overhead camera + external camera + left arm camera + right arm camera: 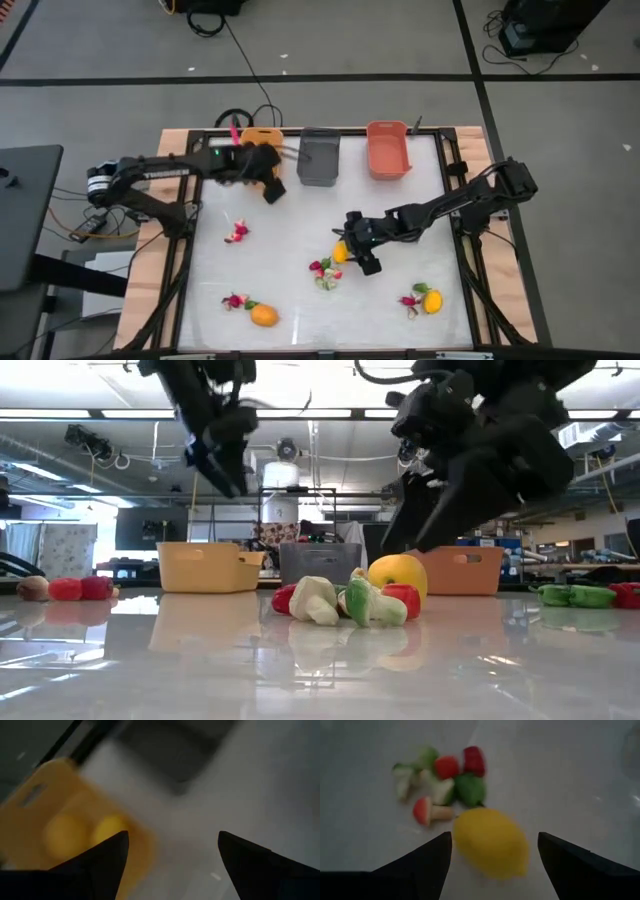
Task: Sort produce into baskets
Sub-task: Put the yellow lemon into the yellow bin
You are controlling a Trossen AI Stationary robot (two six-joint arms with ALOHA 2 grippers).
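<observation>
High view: a white table [300, 225] stands on a grey floor [100, 60] with black cables. Three baskets sit at 12 o'clock: yellow basket [262, 137], grey basket [319, 156], coral basket [388, 150]. Three yellow fruits lie out. The right gripper [356, 254], open, straddles one lemon [491, 841]. The left gripper [271, 184] is open beside the yellow basket.

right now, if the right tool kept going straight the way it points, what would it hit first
Most likely the yellow lemon: it lies directly ahead between the right tool's open fingers. The red, green and white produce cluster sits beyond it.

Two dark jointed arms, white lettering along the left one.
</observation>
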